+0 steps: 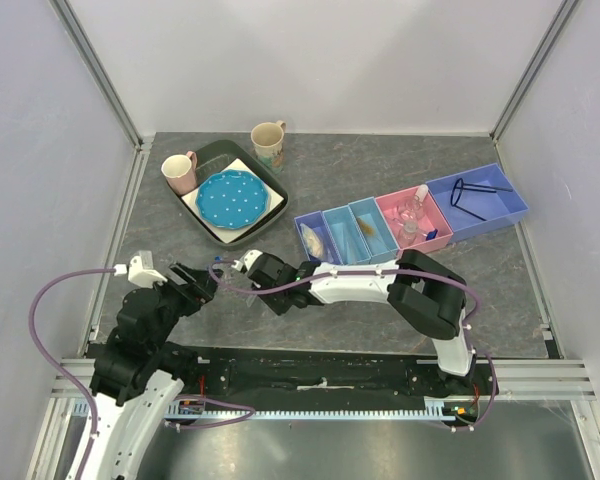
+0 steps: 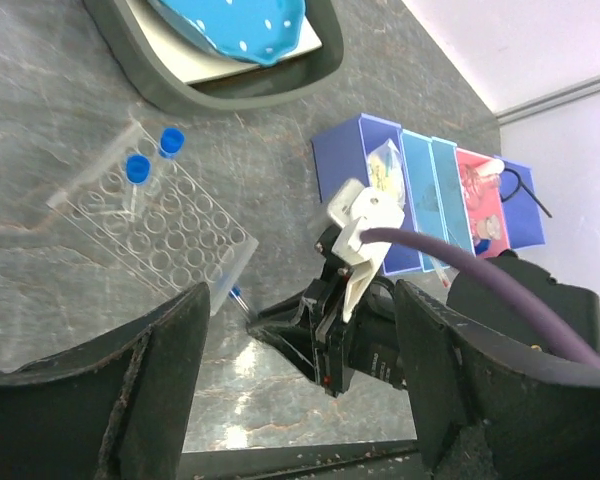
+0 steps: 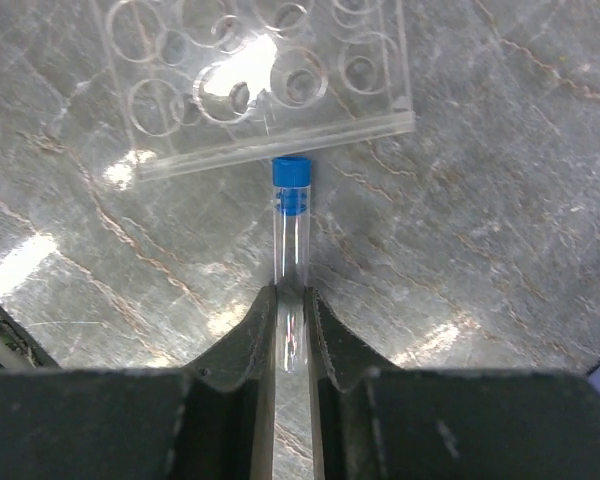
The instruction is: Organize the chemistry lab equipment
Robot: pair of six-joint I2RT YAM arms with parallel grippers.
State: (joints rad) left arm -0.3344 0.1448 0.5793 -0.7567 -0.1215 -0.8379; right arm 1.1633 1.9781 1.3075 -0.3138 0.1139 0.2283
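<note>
A clear blue-capped tube [image 3: 291, 235] lies flat on the grey table, its cap toward a clear plastic rack [image 3: 260, 80]. My right gripper [image 3: 291, 300] is shut on the tube's lower end. In the left wrist view the rack [image 2: 150, 230] holds two more blue-capped tubes [image 2: 138, 170], standing upright. My left gripper [image 2: 302, 300] hangs open just left of the right gripper [image 1: 242, 268], with nothing between its fingers. A row of bins holds a whitish bag [image 1: 313, 238], a small flask [image 1: 412, 212] and a black wire frame [image 1: 475, 190].
A dark tray [image 1: 205, 155] at the back left carries a blue white-dotted plate [image 1: 230, 196]. Two mugs [image 1: 179, 172] [image 1: 269, 143] stand beside it. The coloured bins [image 1: 345, 235] run along the right of the table. White walls enclose the table.
</note>
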